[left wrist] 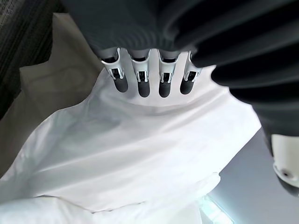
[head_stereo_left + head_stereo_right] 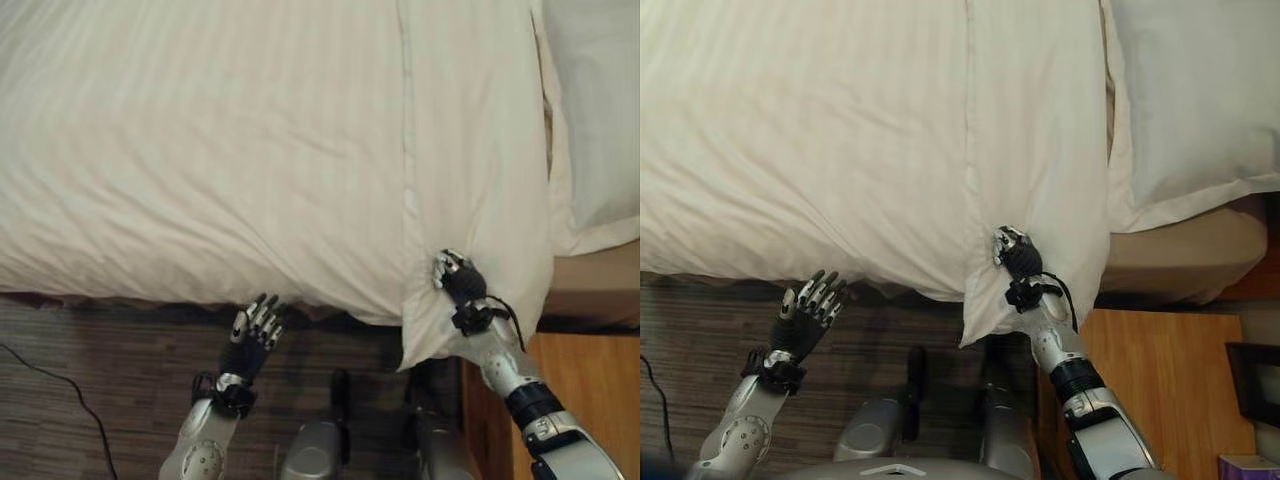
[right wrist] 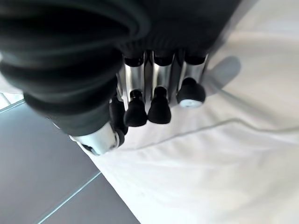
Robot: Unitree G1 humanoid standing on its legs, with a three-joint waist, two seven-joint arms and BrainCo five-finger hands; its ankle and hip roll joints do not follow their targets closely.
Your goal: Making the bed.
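Item: white duvet (image 2: 200,150), being seen spread over the bed (image 2: 1200,255), its long edge running across the head views from left to right and its near side hanging toward the floor (image 2: 90,380). A folded band of the duvet is being carried across the bed near the pillow (image 2: 1190,100), and its lower corner is being left drooping past the mattress edge. The right hand (image 2: 1018,258) is being held on that drooping corner, fingers curled against the cloth; a pinch is being judged likely, though the right wrist view is showing dark fingertips (image 3: 159,112) bent close over the white fabric rather than a clear fold between them. The left hand (image 2: 252,335) is being held below the hanging edge, fingers straight and spread, holding nothing, the cloth lying just ahead of it and above. The right hand is being judged the nearer to the part needing pulling. The left wrist view is showing the underside of the hanging fabric beyond the fingertips (image 1: 142,88), which the head views are not giving.
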